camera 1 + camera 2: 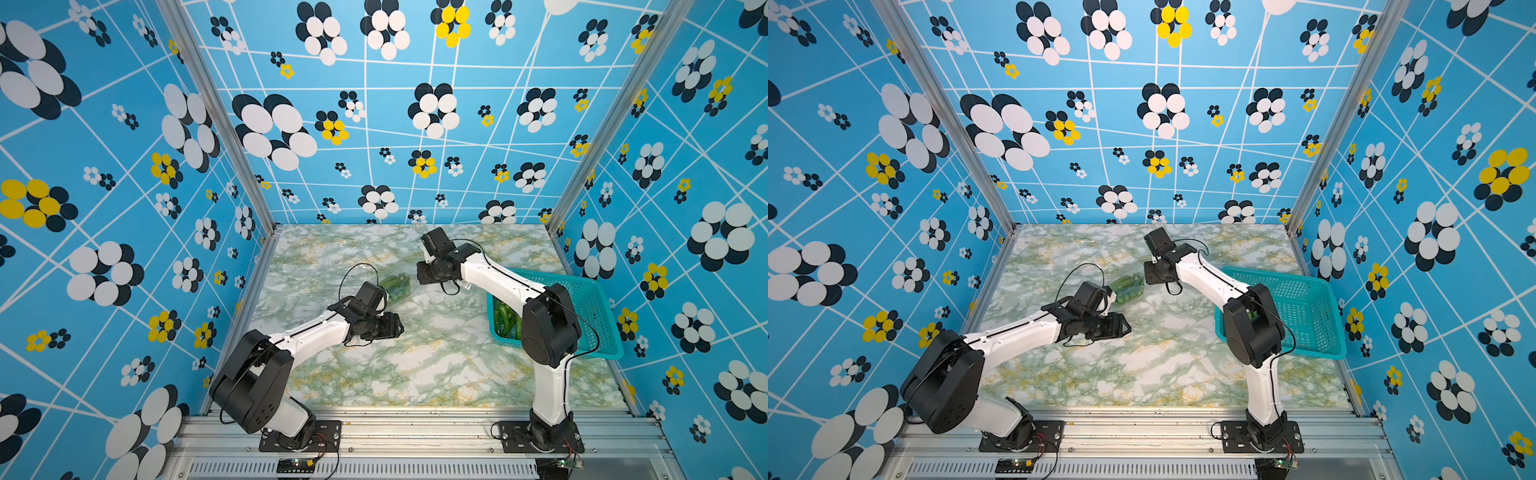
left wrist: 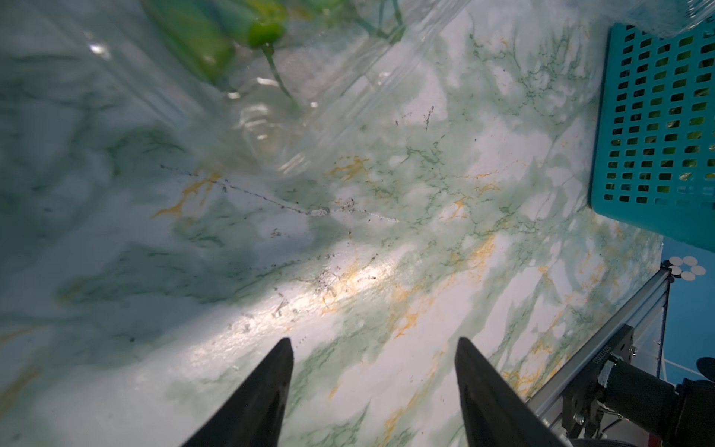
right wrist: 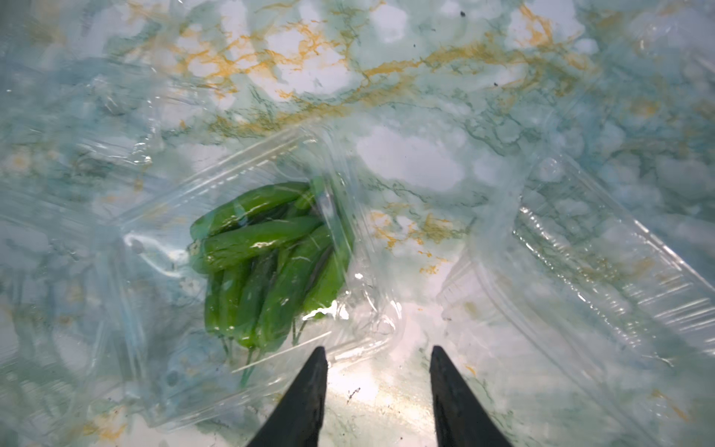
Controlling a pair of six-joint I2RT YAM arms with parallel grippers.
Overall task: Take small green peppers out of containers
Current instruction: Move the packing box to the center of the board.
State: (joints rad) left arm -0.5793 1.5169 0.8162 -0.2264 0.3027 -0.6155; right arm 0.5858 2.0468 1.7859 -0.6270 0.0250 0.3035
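Left pincer (image 2: 373, 346): jaws apart, empty, over bare desk (image 2: 387, 251), near the clear box (image 2: 271, 127). My guess is it's parked there to steady the box while the other arm works. Box sits mid-desk with a bunch of peppers (image 3: 267, 255) inside, seen through plastic; can't tell if the lid is latched. Right pincer (image 3: 377, 348): jaws apart, nothing between, hovering at the box edge where the stems point, so probably lining up for the lid or a stem grab. Second clear box (image 3: 599, 271) beside it looks empty. Basket (image 1: 594, 307) far right by the right arm, more peppers (image 1: 505, 320) in it: likely the drop spot, short carry.
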